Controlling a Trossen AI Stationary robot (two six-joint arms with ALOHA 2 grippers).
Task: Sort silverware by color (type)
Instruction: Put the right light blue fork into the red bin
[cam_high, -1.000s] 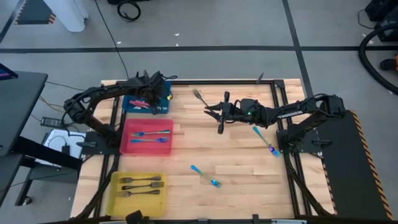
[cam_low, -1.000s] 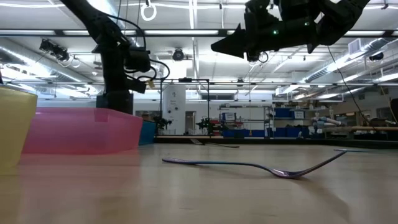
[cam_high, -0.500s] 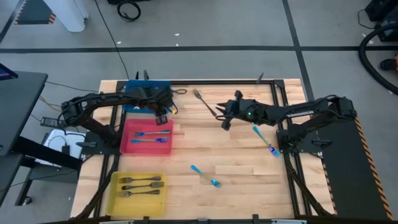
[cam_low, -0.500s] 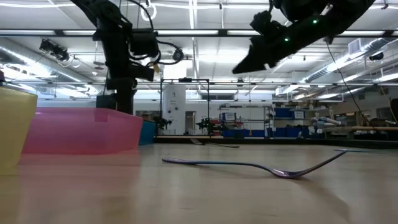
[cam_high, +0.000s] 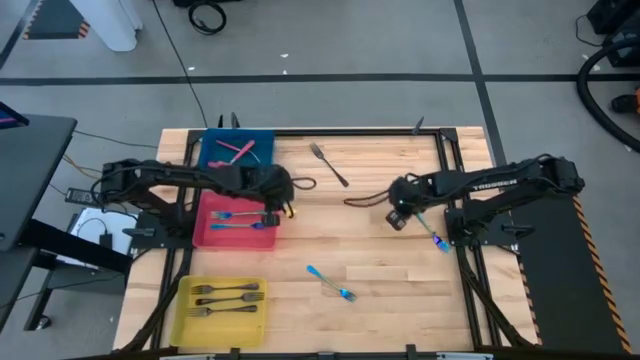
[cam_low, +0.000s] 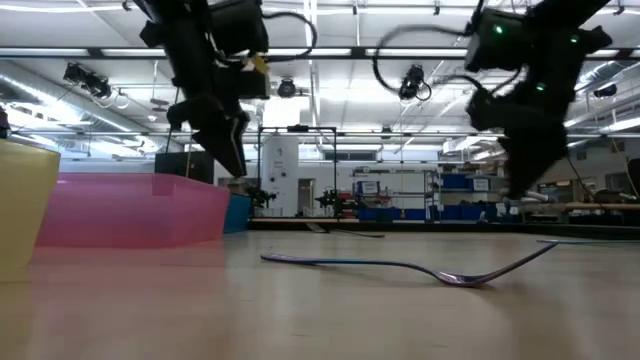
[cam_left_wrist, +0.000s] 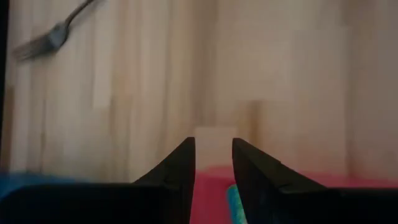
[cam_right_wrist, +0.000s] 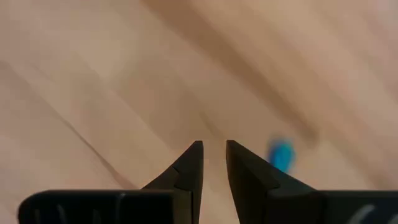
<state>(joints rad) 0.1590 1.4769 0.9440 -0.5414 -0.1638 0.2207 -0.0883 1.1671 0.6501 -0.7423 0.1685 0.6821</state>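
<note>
Now the left gripper (cam_high: 285, 195) hangs over the upper right corner of the red tray (cam_high: 208, 236), left of centre in the high view. Its fingers (cam_left_wrist: 179, 171) stand a little apart with nothing between them. The right gripper (cam_high: 396, 215) sits right of centre, just beside the upper end of a blue-handled fork (cam_high: 427, 227) lying on the wooden table (cam_high: 370, 260). Its fingers (cam_right_wrist: 189, 165) are also slightly parted and empty; the blue tip of that fork (cam_right_wrist: 281, 154) shows just past them.

Two blue-handled forks (cam_high: 243, 219) lie in the red tray. Above it, the blue tray (cam_high: 212, 160) holds red-handled forks (cam_high: 237, 151). At the lower left, the yellow tray (cam_high: 185, 320) holds dark metal forks (cam_high: 228, 300).

Loose on the table, one dark metal fork (cam_high: 327, 163) lies near the upper middle, and another blue-handled fork (cam_high: 331, 283) lies low and centre. In the low view that fork (cam_low: 400, 266) stretches across the foreground.
</note>
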